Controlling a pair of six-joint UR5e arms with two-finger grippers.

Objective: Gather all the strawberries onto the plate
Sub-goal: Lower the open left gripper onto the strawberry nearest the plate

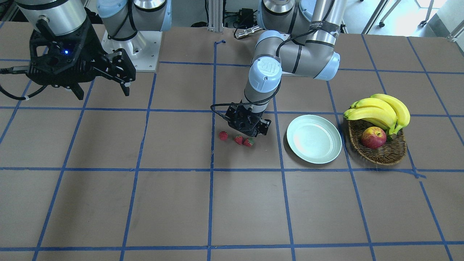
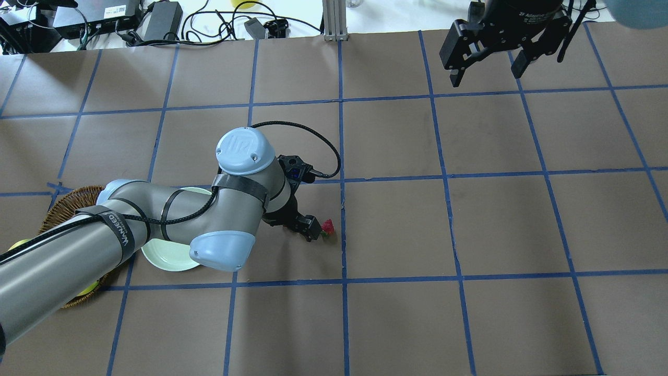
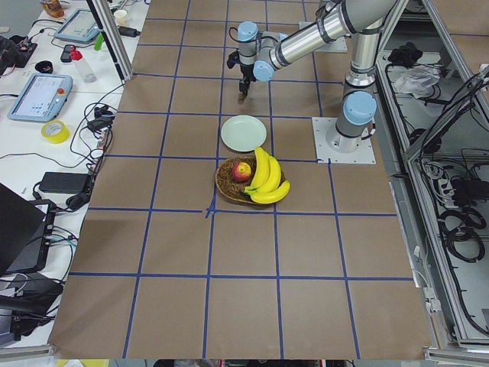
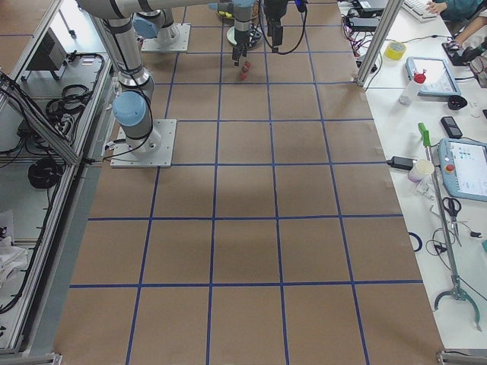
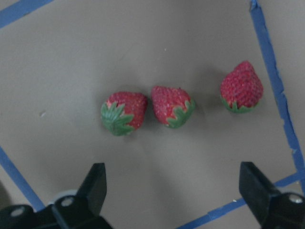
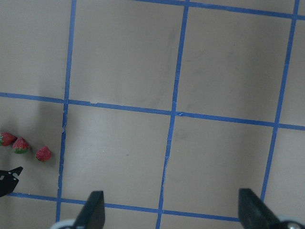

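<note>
While the left gripper [image 5: 174, 191], jaws spread wide, hovers close by the 3 strawberries [image 5: 170, 106] lying in a row on the table [image 1: 108, 203], the plate [image 1: 314, 139] sits near them and the right gripper [image 6: 172, 212], also spread wide, hangs far off.

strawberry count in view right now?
3, in a row on the table beneath the left gripper. In the left wrist view: left strawberry, middle strawberry almost touching it, right strawberry apart by the blue tape. None on the plate. None seem hidden.
</note>
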